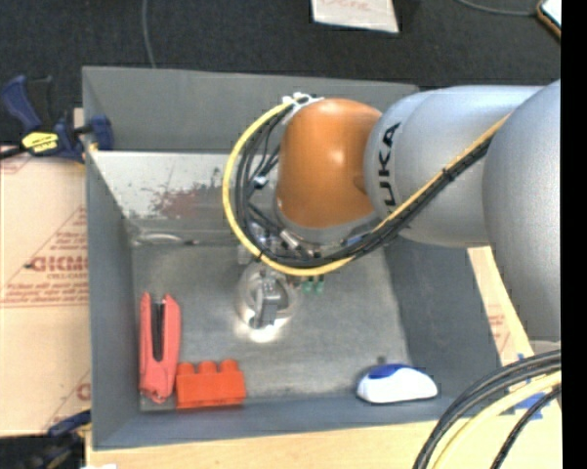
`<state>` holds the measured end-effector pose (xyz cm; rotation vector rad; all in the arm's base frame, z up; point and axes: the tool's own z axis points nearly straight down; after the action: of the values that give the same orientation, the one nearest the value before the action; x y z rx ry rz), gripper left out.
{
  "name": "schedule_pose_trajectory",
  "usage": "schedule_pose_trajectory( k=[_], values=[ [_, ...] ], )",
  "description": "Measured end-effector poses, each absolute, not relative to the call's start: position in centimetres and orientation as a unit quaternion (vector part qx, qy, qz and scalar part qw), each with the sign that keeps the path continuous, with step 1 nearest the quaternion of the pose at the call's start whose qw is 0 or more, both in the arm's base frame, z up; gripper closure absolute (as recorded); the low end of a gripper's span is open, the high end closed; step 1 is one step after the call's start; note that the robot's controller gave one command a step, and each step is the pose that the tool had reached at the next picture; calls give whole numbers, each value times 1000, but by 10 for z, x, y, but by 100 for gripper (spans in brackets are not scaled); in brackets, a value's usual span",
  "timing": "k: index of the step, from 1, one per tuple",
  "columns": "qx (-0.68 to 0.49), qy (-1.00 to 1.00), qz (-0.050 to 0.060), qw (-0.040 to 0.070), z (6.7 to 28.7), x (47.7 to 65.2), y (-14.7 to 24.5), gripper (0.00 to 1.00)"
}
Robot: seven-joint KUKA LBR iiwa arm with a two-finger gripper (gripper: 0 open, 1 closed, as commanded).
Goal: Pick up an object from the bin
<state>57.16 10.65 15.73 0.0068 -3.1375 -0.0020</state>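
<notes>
The gripper hangs low over the middle of the bin floor, beneath the arm's orange cover and its loop of cables. Whether it is apart or together cannot be told. A pale patch lies right under it, too unclear to name. From the gripper, a pink clip lies at eight o'clock. An orange toy brick sits at seven o'clock, just beside the clip's lower end. A white and blue thing lies at four o'clock, well apart.

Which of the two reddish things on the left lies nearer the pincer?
The orange-red studded toy brick; the long pink plastic clip lies farther left of the pincer.
</notes>
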Motion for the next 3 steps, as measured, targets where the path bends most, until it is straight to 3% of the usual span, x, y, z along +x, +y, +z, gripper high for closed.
schedule_pose_trajectory(
  k=[1,2,3],
  values=[
    [0,-1000,-1,-2,161,574,106,0],
    [40,-999,-3,-4,78,607,51,0],
    [17,-1000,-5,-11,78,617,46,0]
  ],
)
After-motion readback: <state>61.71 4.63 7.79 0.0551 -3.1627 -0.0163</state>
